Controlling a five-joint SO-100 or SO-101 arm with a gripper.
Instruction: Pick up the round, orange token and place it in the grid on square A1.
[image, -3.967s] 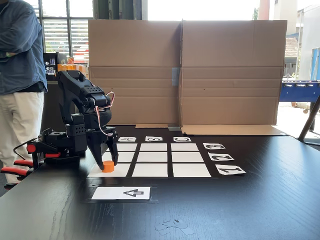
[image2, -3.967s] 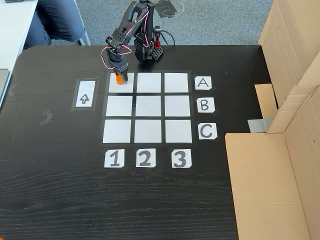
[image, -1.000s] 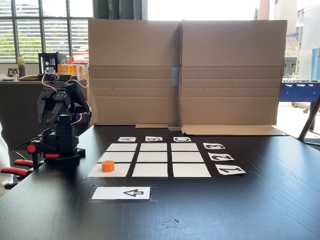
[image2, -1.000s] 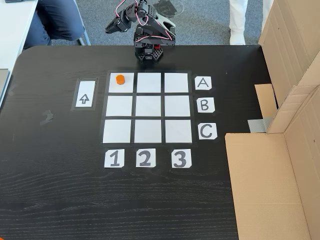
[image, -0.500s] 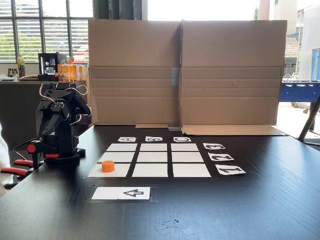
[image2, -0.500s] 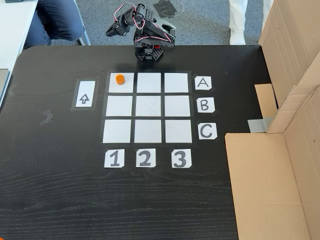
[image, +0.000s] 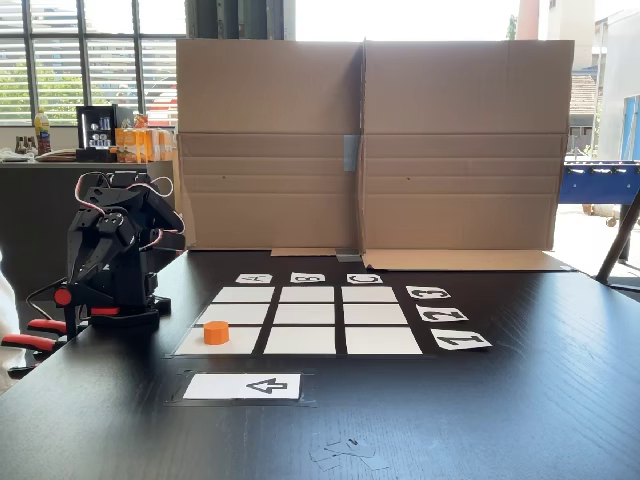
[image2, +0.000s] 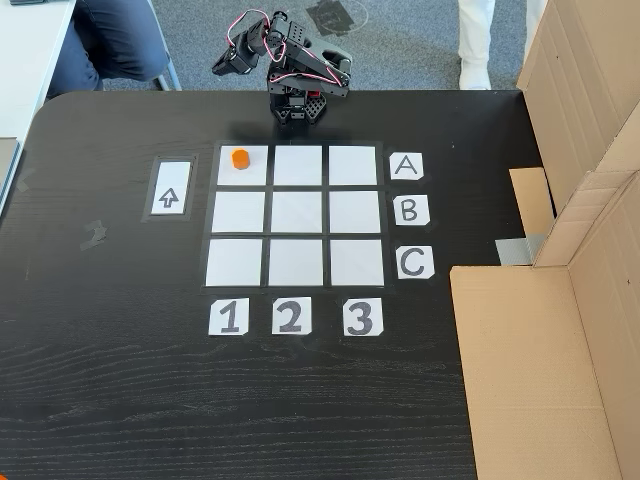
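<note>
Orange token (image2: 239, 158) upright on square A1 (image2: 243, 173), corner cell of grid (image2: 295, 213); top-down fixed view confirms cell via labels. Low fixed view: gripper (image: 84, 262) folded over base, well apart from token (image: 216, 332). Jaw state: cannot tell.

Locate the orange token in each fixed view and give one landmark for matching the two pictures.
Low side-on fixed view: the token stands on the nearest-left grid cell, just behind the arrow card.
High fixed view: the token is in the top-left cell, right of the arrow card.
Shared landmark: the arrow card.
</note>
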